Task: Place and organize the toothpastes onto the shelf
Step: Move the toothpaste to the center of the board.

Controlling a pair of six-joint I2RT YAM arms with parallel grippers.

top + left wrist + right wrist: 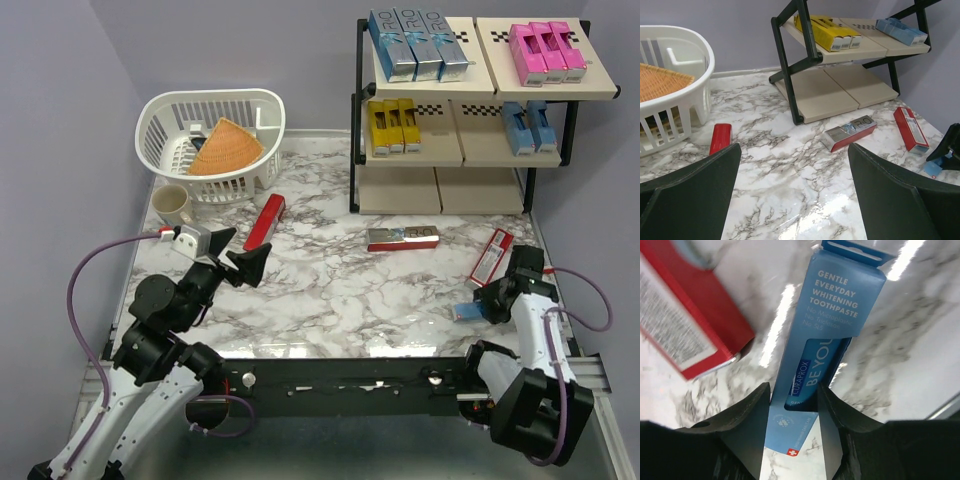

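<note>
The light blue toothpaste carton [825, 340] is long and slim, printed "Gentle Everyday Whitening Toothpaste" in white. It lies flat on the marble surface [330, 300], well in front of the shelf [440, 190] near its right end. A red carton [690, 315] sits just beside it on the shelf side. Its long axis runs straight out from the right gripper [794, 389], hang-tab end farthest away. That gripper's jaws press both long edges. The left gripper [795, 150] holds its jaws spread wide, empty.

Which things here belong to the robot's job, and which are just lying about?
Job: shelf; silver-blue cartons, pink cartons, yellow cartons, blue cartons on it; left red carton, silver-red carton, right red carton on table; light blue carton at right gripper.
Lying about: white basket, woven cone, cup.
</note>
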